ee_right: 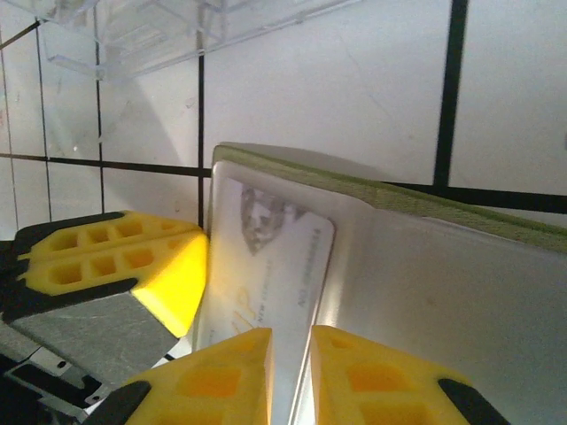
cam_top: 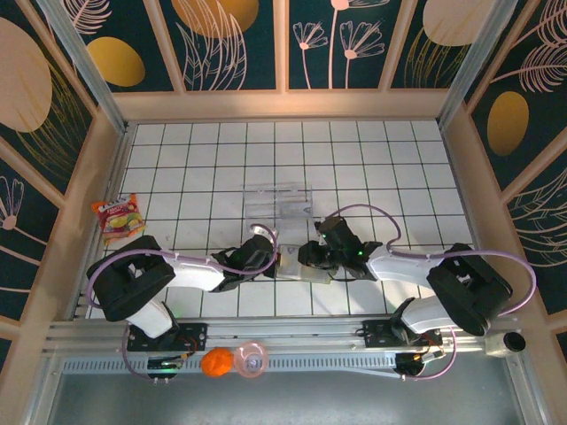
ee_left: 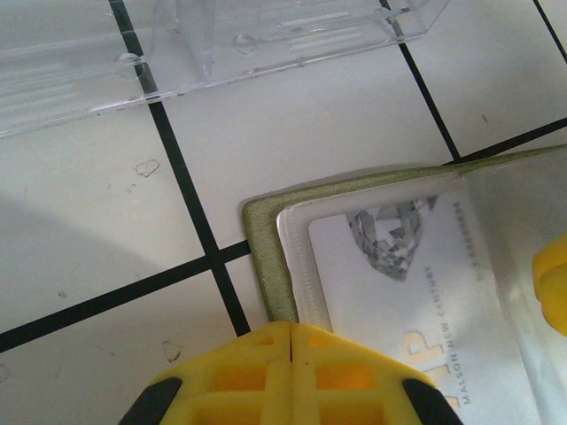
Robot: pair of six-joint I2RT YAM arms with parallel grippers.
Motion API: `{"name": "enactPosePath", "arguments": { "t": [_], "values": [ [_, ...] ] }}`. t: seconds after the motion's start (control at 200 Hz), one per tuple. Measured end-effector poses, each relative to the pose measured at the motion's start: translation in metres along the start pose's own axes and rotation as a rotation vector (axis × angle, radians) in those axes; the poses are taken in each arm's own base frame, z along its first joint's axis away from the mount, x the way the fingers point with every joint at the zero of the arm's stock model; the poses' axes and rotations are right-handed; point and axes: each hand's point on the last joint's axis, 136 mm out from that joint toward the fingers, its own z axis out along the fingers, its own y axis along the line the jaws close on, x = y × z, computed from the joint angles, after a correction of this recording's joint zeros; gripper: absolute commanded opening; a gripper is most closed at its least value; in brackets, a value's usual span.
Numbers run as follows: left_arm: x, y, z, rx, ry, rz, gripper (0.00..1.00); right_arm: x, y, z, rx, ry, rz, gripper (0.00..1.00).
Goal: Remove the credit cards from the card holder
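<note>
Nearest the camera in the left wrist view, bottom centre, the left gripper [ee_left: 291, 367] has its jaws pressed flat together with nothing visible between them. It sits at the near edge of the open card holder [ee_left: 266, 257], apparently pinning it to the tiles. At the bottom of the right wrist view, the right gripper [ee_right: 291, 372] stands a narrow slit apart. A pale credit card [ee_right: 270, 266] runs down towards that slit, but I cannot tell whether the pads actually bite on it.

The card holder lies open in the lower middle of the overhead view, between the two wrists, with its olive rim framing a clear pocket. The card is tucked in that pocket (the print shows through the plastic), so it is not out yet, but another card already lies in the clear tray.

The step in hand looks like getting a hold on the next card. The next move probably calls for a firm pinch on the card alone, not the pocket film. The pull should then run along the pocket while the left jaws hold the holder down.

Beyond it, towards frame centre, the clear tray [cam_top: 279, 197] sits apart from the card holder.
</note>
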Motion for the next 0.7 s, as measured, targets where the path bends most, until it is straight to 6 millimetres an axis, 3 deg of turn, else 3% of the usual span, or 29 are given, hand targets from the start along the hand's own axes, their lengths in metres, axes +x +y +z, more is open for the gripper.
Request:
{"name": "enactPosePath", "arguments": {
  "t": [0.465,0.701],
  "values": [
    [0.0,0.0,0.0,0.0,0.0,0.0,0.0,0.005,-0.015,0.004,0.051,0.011,0.023,0.21],
    [0.0,0.0,0.0,0.003,0.002,-0.001,0.0,0.004,-0.009,0.011,0.034,0.026,0.02,0.21]
  ]
}}
